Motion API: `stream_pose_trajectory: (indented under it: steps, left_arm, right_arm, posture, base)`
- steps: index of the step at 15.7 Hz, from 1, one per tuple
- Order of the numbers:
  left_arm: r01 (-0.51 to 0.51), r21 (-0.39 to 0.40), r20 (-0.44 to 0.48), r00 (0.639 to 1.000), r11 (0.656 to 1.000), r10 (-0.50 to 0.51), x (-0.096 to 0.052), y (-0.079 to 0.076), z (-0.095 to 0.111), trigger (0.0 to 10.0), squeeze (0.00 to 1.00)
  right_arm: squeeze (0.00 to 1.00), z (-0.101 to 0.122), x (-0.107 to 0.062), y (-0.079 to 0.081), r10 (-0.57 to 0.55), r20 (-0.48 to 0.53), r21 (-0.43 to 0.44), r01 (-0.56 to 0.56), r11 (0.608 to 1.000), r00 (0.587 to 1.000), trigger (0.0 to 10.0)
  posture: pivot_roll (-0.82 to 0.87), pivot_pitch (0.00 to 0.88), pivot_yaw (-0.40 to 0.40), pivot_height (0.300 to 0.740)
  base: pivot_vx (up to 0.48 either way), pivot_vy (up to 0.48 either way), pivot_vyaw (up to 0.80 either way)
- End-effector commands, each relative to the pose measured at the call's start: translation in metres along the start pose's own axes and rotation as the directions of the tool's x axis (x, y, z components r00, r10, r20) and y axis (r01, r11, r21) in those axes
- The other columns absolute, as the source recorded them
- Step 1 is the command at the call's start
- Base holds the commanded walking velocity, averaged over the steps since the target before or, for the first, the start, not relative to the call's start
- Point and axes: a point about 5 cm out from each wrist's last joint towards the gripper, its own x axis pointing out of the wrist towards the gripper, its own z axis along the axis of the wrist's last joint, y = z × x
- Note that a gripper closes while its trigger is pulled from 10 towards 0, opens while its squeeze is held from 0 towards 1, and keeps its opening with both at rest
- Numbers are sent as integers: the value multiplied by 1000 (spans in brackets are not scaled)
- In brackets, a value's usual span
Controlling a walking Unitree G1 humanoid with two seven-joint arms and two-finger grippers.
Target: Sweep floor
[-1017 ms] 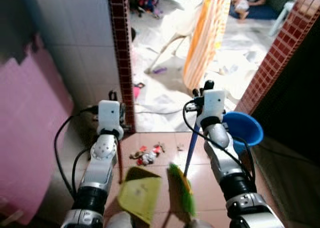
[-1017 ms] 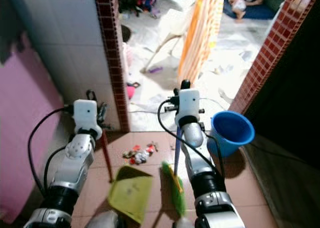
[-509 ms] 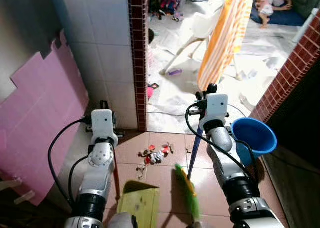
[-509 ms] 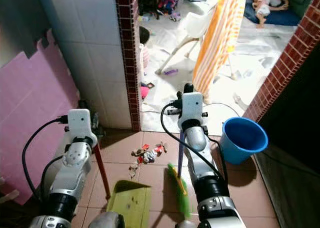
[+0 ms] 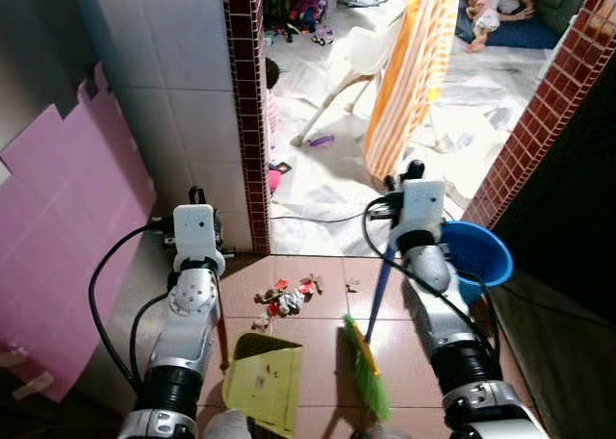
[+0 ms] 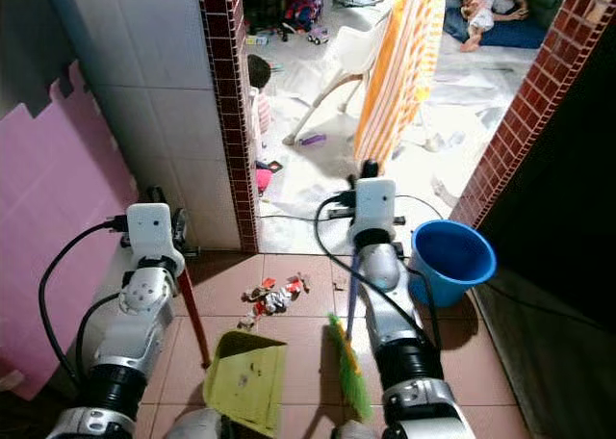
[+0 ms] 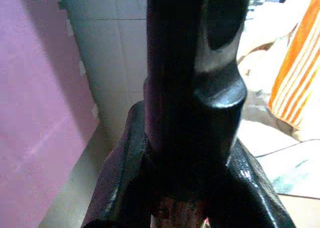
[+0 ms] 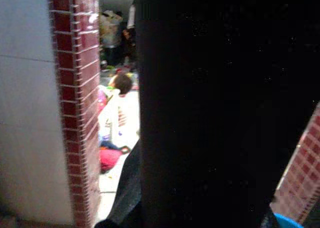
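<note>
Mostly terracotta tile floor, litter pile, white-tiled wall.

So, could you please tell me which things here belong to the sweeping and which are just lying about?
Sweeping:
- green broom, right tool on its blue handle
- yellow dustpan, left tool on its red handle
- litter pile

Lying about:
- blue bucket
- white chair
- orange striped cloth
- pink panel
</note>
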Motion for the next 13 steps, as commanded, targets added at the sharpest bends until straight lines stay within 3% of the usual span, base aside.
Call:
stream_pose_trajectory:
  steps: [1,4,8,13]
  left_arm:
    - [-13,-9,91,996,1000,13,6,4,25,10000,0]
    - [4,-27,113,994,1000,0,7,-1,30,10000,0]
    - [16,-45,109,994,999,-11,6,-7,31,10000,0]
    - [23,-42,67,998,999,-20,5,-9,23,10000,0]
  right_arm:
    - [0,24,7,-12,-33,107,-34,37,999,994,10000]
    - [0,26,10,-16,-36,112,-48,41,998,993,10000]
    - [0,30,11,-11,0,131,-72,10,997,991,10000]
    - [0,28,10,-12,-6,125,-73,15,997,992,10000]
  posture:
    - [7,0,14,740]
    - [3,0,13,740]
    - [-1,0,6,740]
    - [-2,0,5,740]
  base:
    - [0,0,0]
    - [0,-169,0]
    - [0,-262,681]
    - [0,-155,0]
